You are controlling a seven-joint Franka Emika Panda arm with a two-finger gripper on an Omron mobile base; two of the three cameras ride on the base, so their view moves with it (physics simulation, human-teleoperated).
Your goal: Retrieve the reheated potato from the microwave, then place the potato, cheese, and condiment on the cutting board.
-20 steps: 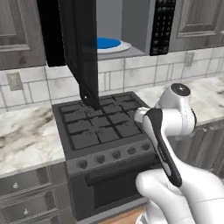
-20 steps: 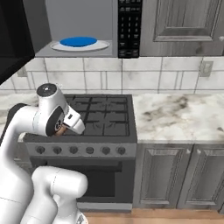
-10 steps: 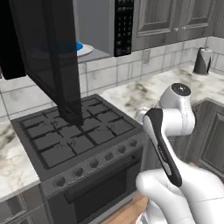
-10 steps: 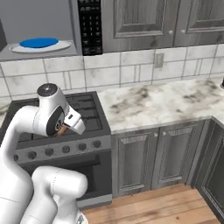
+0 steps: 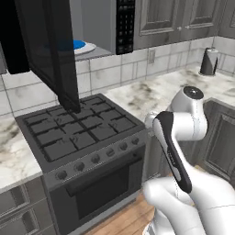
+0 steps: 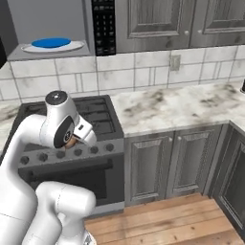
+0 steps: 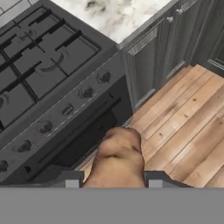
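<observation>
Above the stove's (image 7: pixel 57 83) knobs, the gripper (image 7: pixel 114 179) clamps the potato (image 7: pixel 117 159); no lettering is legible anywhere.

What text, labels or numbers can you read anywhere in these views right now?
None legible.
microwave button panel: rows of pale marks, too small and blurred to read.
stove knobs: faint markings, unreadable.
potato, held between the fingers: no text.

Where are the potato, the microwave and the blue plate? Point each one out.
potato (image 7: pixel 118 159), hand view, middle of its tan-brown body.
microwave (image 6: pixel 104 24), right base view, its button panel.
blue plate (image 6: pixel 50 43), right base view, its blue centre.
</observation>
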